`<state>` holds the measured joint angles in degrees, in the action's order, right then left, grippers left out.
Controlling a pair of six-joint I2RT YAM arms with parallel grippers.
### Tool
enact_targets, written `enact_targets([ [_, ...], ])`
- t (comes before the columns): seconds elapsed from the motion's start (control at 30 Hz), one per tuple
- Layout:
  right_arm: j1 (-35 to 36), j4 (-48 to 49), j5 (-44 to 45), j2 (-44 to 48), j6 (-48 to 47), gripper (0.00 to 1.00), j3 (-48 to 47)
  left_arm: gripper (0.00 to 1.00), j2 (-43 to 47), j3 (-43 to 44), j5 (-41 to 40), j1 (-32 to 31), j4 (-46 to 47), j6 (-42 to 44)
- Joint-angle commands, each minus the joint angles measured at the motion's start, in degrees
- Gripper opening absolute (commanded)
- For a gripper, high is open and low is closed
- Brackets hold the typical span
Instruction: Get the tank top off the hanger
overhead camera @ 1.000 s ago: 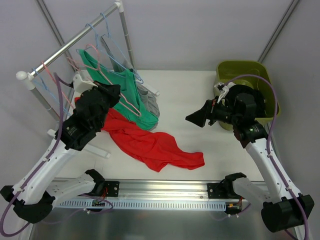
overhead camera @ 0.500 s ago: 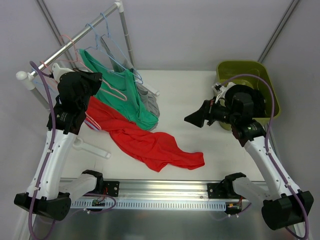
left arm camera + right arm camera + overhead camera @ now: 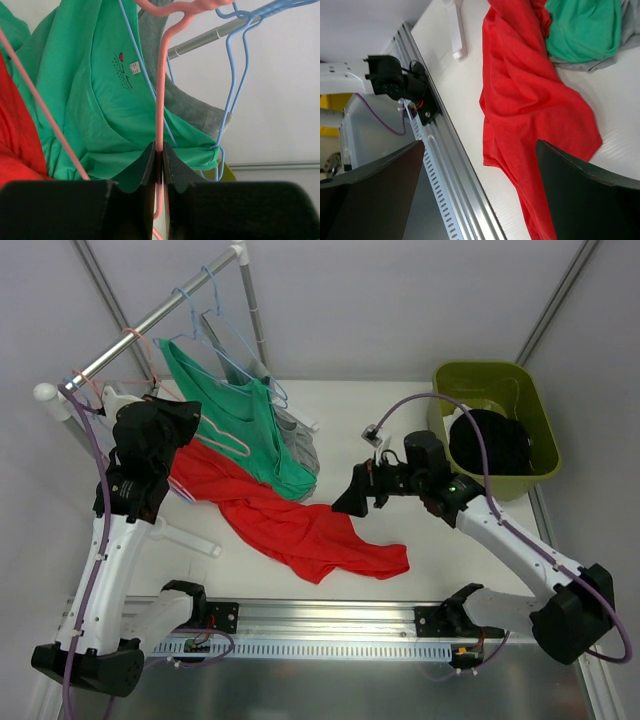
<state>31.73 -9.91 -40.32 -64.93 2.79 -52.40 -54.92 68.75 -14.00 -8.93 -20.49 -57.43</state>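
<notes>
At the far left corner of the desk (image 3: 380, 420): a clothes rail (image 3: 150, 325) slants up over the edge, carrying blue hangers (image 3: 225, 330) and a pink hanger (image 3: 160, 90).
Left gripper (image 3: 159, 150): raised beside the rail, its jaws pinched nearly together on a wire of the pink hanger, which runs straight up from between them.
Right gripper (image 3: 350, 502): hovering over the middle of the desk, jaws spread wide with nothing between them, well above the right part of the red cloth.
Red tank top (image 3: 300, 530): most of it lies crumpled on the desk from the left edge toward the middle, nearer the front edge. Its upper end rises under the left arm near the pink hanger; whether any of it is caught on the wire I cannot tell.
Right wrist view: the red tank top (image 3: 520, 100) spreads flat below the open jaws, one end touching the green cloth.
Green shirt (image 3: 245, 430): hanging from the rail, its hem overlapping the top of the red one.
Grey garment (image 3: 300, 445): behind the green shirt, its lower end on the desk.
Left wrist view: the green shirt (image 3: 85, 85) fills the space behind the pink wire, with red at the left edge.
Bin (image 3: 530, 390): olive green, at the far right corner, with a dark bundle (image 3: 490, 440) inside.
</notes>
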Motion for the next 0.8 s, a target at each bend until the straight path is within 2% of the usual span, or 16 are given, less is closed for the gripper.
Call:
enact_targets([
  [0.0, 4.7, 0.9, 7.5, -3.7, -4.4, 0.99, -3.2, 0.1, 3.2, -1.3, -0.5, 0.3, 0.9, -1.0],
  [0.13, 9.9, 1.8, 13.1, -10.0, -5.2, 0.99, -4.6, 0.22, 3.9, -0.7, 0.3, 0.3, 0.9, -0.1],
  [0.17, 10.5, 2.2, 13.8, -12.4, -5.3, 1.0, -5.2, 0.4, 3.9, -0.5, 1.2, 0.3, 0.9, 0.4],
  [0.23, 12.5, 2.6, 16.3, -14.7, -5.5, 0.99, -6.1, 0.5, 3.9, 0.3, 2.0, 0.3, 0.9, 1.1],
  [0.3, 13.7, 2.6, 18.9, -18.1, -5.9, 0.99, -7.4, 0.66, 4.1, 1.0, 3.6, 0.3, 0.9, 1.6],
  [0.33, 14.9, 2.4, 19.7, -19.3, -6.1, 0.99, -7.9, 0.76, 4.4, 1.8, 4.4, 0.4, 0.9, 2.3],
  [0.37, 15.7, 2.4, 20.6, -20.3, -6.3, 1.0, -8.2, 0.9, 4.4, 2.2, 5.2, 0.3, 0.9, 2.7],
  [0.4, 17.2, 2.2, 22.6, -22.7, -6.4, 0.99, -9.0, 0.99, 4.6, 2.6, 7.5, 0.3, 0.9, 3.1],
  [0.57, 22.0, 1.0, 30.8, -30.8, -6.9, 0.99, -12.4, 0.99, 4.9, 5.3, 18.1, 0.3, 0.9, 8.0],
  [0.77, 27.9, -0.8, 46.7, -41.2, -7.4, 1.0, -16.9, 0.99, 8.8, 5.1, 33.3, 0.2, 0.9, 15.6],
])
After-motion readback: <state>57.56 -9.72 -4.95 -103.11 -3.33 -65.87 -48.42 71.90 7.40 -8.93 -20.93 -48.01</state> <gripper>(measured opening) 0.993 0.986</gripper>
